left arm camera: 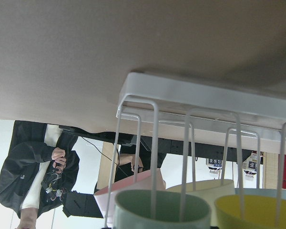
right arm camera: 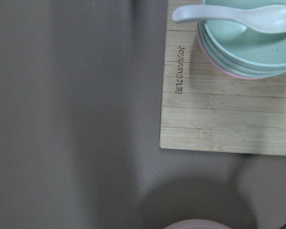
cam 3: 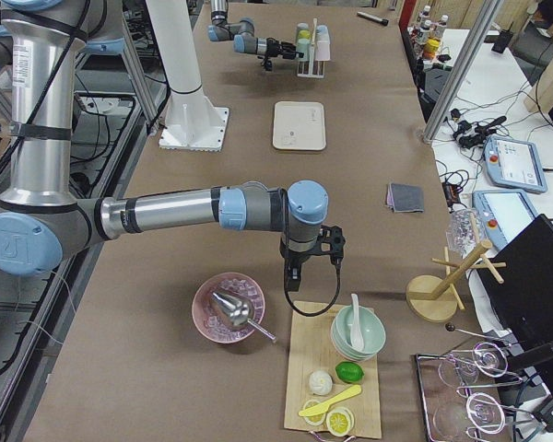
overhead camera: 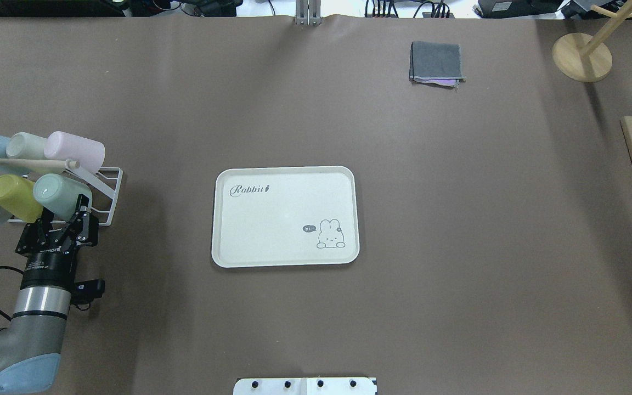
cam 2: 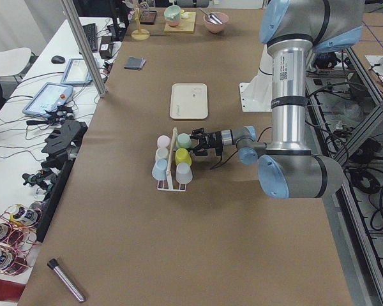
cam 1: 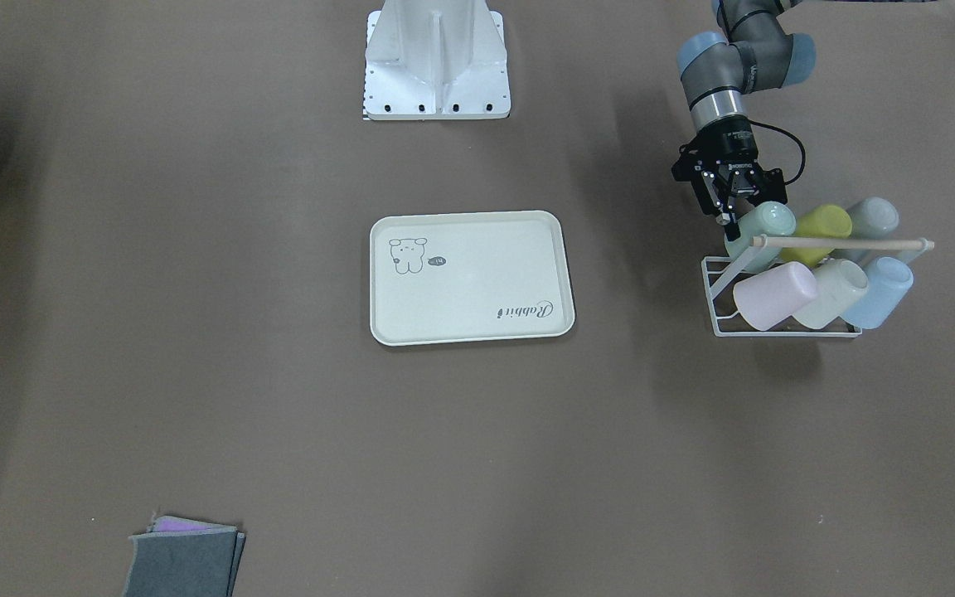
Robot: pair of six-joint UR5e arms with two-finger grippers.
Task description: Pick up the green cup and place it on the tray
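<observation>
1. At the far left of the counter [overhead camera: 458, 247], the left gripper [overhead camera: 63, 214] is up against the green cup [overhead camera: 58, 193]. Its jaws are spread open on either side of the cup. From where I stand I can't tell whether the pads touch it yet.
2. The cup sits tilted on a peg of the white wire rack [overhead camera: 108, 192], at the end of the near row, with the yellow-green cup [overhead camera: 14, 196] just beside it. I'd say the squeeze should land on the cup's wall, clear of that neighbour.
3. The pull ought to follow the peg's own slant. A straight-up lift risks dragging the rack or catching the wooden bar [overhead camera: 20, 163] overhead.
4. Further right, mid-counter and well apart from the rack, lies the tray [overhead camera: 286, 171]. It has plenty of bare room for setting the cup down upright.
5. The right gripper [cam 3: 293, 267] hangs far off to the right near a pink bowl. It is open.
6. The cup itself is pale mint, smooth and handleless. It looks light and a little slippery.
</observation>
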